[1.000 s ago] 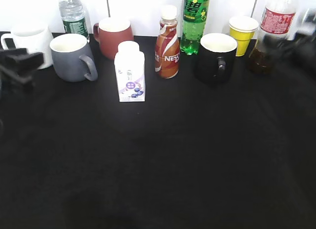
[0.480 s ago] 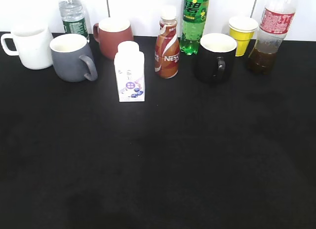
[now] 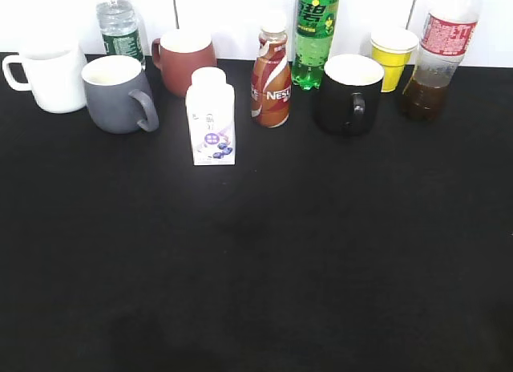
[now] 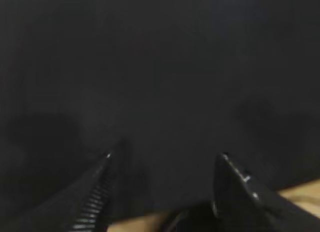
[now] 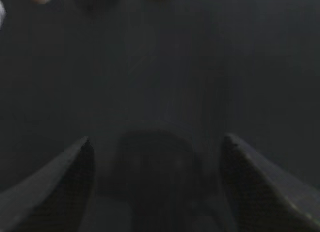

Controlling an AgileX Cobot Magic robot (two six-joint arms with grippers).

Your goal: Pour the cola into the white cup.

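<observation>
The cola bottle, clear with a red label and dark liquid at its bottom, stands upright at the back right of the black table. The white cup stands at the back left, handle to the left. Neither gripper shows in the exterior view. My left gripper is open and empty over bare black cloth in the left wrist view. My right gripper is open and empty over black cloth in the right wrist view.
Along the back stand a water bottle, a grey mug, a red-brown mug, a white milk carton, a Nescafe bottle, a green soda bottle, a black mug and a yellow paper cup.
Both arms, seen blurred at the left and right edges one second ago, have left the exterior view. The cola bottle and the cups stand as before.
</observation>
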